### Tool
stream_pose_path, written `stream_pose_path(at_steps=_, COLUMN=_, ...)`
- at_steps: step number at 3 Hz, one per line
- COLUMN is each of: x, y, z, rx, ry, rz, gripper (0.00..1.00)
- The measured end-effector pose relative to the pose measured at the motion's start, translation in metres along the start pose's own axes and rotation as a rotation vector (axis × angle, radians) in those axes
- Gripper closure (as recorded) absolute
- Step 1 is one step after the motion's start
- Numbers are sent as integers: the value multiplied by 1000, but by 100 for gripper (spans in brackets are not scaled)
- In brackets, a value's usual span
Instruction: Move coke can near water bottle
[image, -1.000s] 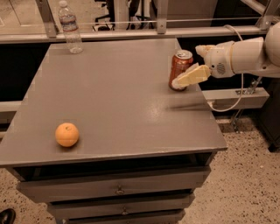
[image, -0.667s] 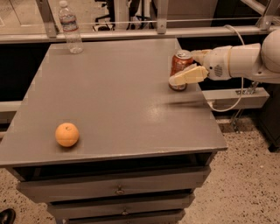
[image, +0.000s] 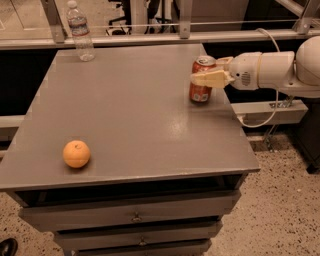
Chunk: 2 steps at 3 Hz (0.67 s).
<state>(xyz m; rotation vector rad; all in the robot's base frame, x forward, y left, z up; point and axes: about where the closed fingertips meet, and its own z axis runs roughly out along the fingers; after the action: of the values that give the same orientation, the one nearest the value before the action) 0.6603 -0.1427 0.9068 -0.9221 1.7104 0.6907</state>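
The table (image: 135, 115) is a grey cabinet with a flat, dull top and a stack of drawers (image: 135, 217) under its front edge. The coke can (image: 200, 92) stands upright on the table close to its right edge and in its far half, silver top up and red side with white markings facing the camera. The tool (image: 206, 70) comes in sideways from beyond the table's right edge and sits level with the upper half of the can. Its pale cream tip crosses in front of the can's whole width, while another part of it shows behind the can's top. I cannot tell whether the tool is closed on the can or merely placed around it, as the contact itself is not visible. The can's base rests on the table. The white arm (image: 270, 70) behind the tool stretches off past the table's right edge, with a light cable (image: 265, 120) looping below it. The water bottle (image: 80, 32) stands upright at the table's far left corner, clear, with a white cap and a pale label band, well apart from the can. A round orange (image: 76, 153) lies near the table's front left, well apart from both.
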Motion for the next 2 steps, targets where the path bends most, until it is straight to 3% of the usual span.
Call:
stream_pose_path(at_steps=1, x=-33, y=3, z=0, rx=-22, ry=-62, rz=-72, gripper=84)
stream_pose_path(at_steps=2, x=-37, y=3, z=1, rx=-23, ry=-67, rz=-81, gripper=100)
